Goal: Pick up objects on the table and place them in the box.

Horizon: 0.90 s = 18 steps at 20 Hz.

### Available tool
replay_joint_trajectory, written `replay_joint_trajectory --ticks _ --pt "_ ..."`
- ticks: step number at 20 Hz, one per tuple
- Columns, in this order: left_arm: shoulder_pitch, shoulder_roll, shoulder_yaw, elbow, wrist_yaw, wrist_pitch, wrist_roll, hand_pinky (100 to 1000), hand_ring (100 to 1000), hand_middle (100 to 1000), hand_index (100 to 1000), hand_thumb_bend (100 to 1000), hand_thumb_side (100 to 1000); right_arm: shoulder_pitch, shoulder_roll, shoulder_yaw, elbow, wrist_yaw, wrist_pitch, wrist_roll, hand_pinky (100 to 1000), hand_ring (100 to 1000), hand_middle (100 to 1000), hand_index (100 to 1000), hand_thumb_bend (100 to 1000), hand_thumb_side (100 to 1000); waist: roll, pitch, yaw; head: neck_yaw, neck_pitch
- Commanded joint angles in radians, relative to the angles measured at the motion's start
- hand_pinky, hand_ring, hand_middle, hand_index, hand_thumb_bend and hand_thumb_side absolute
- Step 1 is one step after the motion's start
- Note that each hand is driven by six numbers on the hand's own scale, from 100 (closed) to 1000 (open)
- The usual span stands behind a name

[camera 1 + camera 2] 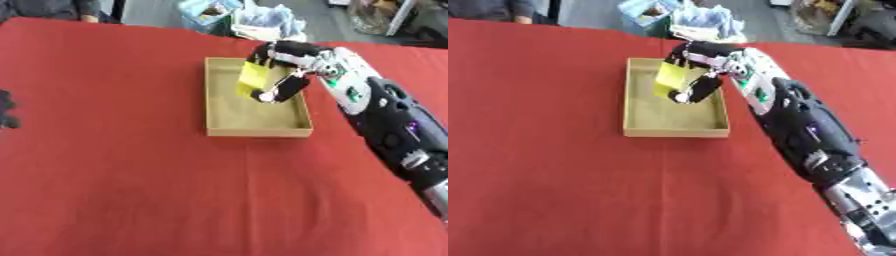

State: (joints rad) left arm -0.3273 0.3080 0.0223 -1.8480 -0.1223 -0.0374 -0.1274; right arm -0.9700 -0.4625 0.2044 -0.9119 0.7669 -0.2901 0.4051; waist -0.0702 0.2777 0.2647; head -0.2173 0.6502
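Yellow object (pixel 255 76): a yellow cube, pinched in the robot's right hand, hanging tilted over the far right part of the box, above its floor.
Right hand (pixel 284 70): fingers and thumb curled round the yellow object; arm reaches in from the right.
Box (pixel 214 100): shallow, tan, open-topped; its visible floor looks bare.
Left hand (pixel 7 110): dark shape at the left edge; cannot tell its fingers.
Table (pixel 122 165): red cloth.
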Motion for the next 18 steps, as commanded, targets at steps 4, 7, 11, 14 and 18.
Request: replay_joint_trajectory --ticks 4,7,11,14,18 --pt "-0.013 0.005 0.004 -0.021 0.004 -0.001 -0.001 659 515 577 715 239 619 -0.022 0.001 -0.049 0.089 0.090 -0.012 -0.075 734 799 813 928 333 347 0.010 -0.015 -0.006 -0.004 -0.012" --pt "-0.008 0.005 0.007 -0.018 0.003 0.001 0.000 659 515 577 714 239 620 -0.020 -0.007 -0.047 0.079 0.089 -0.022 -0.080 738 807 824 996 407 382 0.010 -0.020 -0.018 0.002 -0.007" --pt "0.004 0.009 0.012 -0.014 0.000 0.002 0.004 659 515 577 714 239 620 -0.020 -0.026 -0.030 0.029 0.061 -0.040 -0.059 742 812 829 1000 425 394 0.013 -0.031 -0.039 0.015 -0.002" --pt "0.012 0.012 0.017 -0.012 -0.003 0.003 0.009 659 514 576 714 239 620 -0.017 -0.051 -0.016 -0.035 0.021 -0.049 -0.040 740 812 827 1000 427 396 0.013 -0.039 -0.059 0.028 0.001" --pt "0.023 0.018 0.023 -0.009 -0.006 0.004 0.016 659 514 576 714 239 619 0.004 -0.103 0.001 -0.152 -0.077 -0.053 -0.025 726 807 821 997 413 408 0.013 -0.052 -0.091 0.059 0.012"
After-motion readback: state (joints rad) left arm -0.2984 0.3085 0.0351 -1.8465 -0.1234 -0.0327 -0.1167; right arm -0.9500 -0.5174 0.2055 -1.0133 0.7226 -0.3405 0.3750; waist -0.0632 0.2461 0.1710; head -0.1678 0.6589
